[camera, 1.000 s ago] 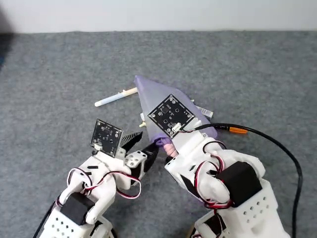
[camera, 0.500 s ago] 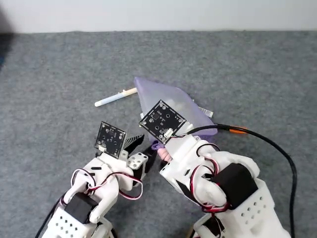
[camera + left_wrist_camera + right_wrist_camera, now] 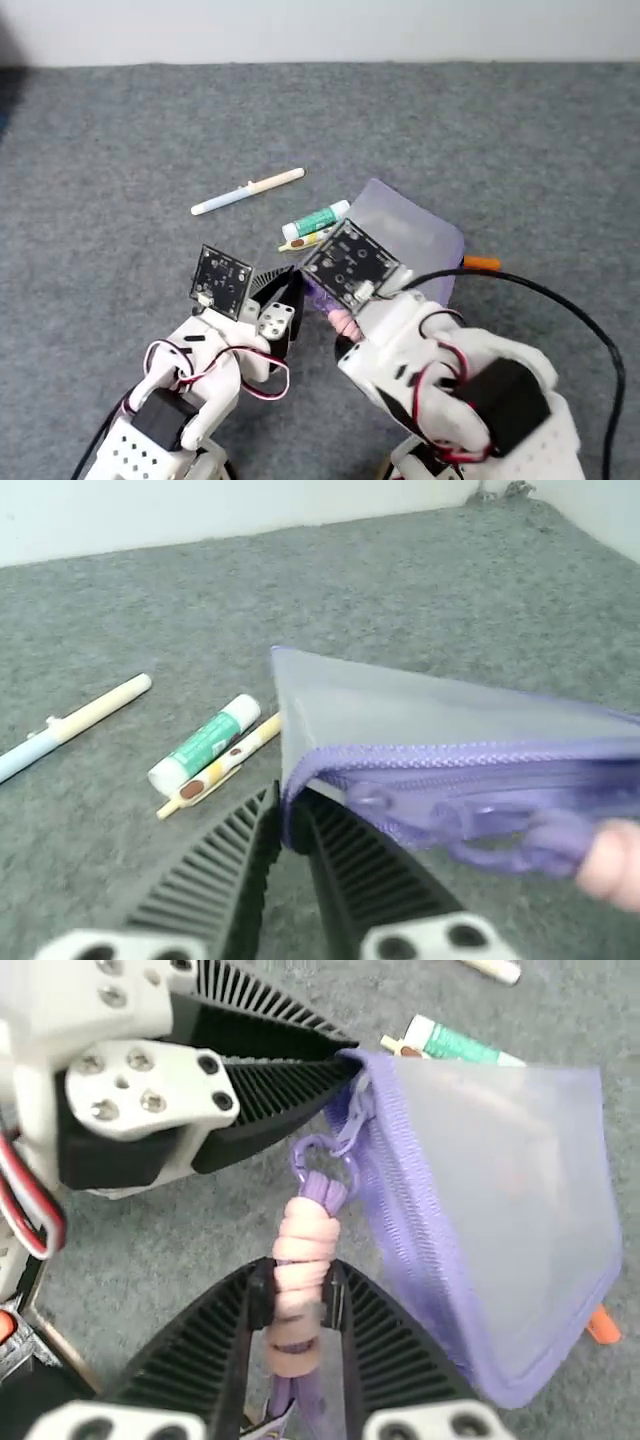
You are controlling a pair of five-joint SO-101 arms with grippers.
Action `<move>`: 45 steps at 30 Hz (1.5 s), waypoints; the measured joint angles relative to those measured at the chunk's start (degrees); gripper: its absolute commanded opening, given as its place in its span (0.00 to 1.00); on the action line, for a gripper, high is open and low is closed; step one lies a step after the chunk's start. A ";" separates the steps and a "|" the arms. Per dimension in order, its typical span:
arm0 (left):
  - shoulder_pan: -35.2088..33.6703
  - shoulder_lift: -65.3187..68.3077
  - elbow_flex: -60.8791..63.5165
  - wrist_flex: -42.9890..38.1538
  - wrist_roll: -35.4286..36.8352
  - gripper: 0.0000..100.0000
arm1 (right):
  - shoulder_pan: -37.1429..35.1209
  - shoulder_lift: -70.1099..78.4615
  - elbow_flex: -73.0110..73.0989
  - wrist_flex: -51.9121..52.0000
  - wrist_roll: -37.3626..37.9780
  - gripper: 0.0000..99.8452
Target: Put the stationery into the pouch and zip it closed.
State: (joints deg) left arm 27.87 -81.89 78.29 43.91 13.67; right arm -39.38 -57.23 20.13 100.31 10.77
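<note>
Pouch [image 3: 415,232]: purple, translucent, held up above the grey mat [image 3: 120,130] right of centre, with its zipper edge toward 7 o'clock, facing the arms. Left gripper [image 3: 290,832] is pinched narrow on the zipper-end corner. Right gripper [image 3: 297,1305] is clamped on the pink zipper pull [image 3: 300,1260]. Outside the pouch at its 10 o'clock are a glue stick [image 3: 315,219] and, just beside it, a short yellow pen [image 3: 300,240]. A long pen [image 3: 248,191] lies farther out along 10 o'clock.
</note>
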 measured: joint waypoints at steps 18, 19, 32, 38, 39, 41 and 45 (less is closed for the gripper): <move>-14.42 -0.09 -6.07 15.56 0.00 0.01 | 31.38 -15.38 6.59 0.18 19.34 0.01; -14.42 -0.09 -6.86 16.88 0.00 0.01 | 32.26 -16.62 7.56 0.18 19.52 0.01; -14.51 0.44 -24.62 30.07 0.00 0.01 | 33.41 -26.73 10.02 -3.78 15.91 0.15; -20.22 0.26 -32.26 34.55 -1.85 0.01 | 35.08 -29.19 9.93 -3.87 11.43 0.26; -21.27 0.18 -33.23 36.04 -3.43 0.01 | 34.90 -29.19 9.67 -3.16 10.81 0.26; -22.86 -0.18 -35.16 39.30 -6.77 0.01 | 35.08 -29.36 9.32 -1.93 9.67 0.26; -26.02 -0.26 -39.12 47.12 -10.73 0.01 | 35.16 -29.71 9.23 -0.97 7.38 0.26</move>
State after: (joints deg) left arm 1.85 -82.15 39.16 91.03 2.95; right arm -4.22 -86.95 29.36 99.34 18.15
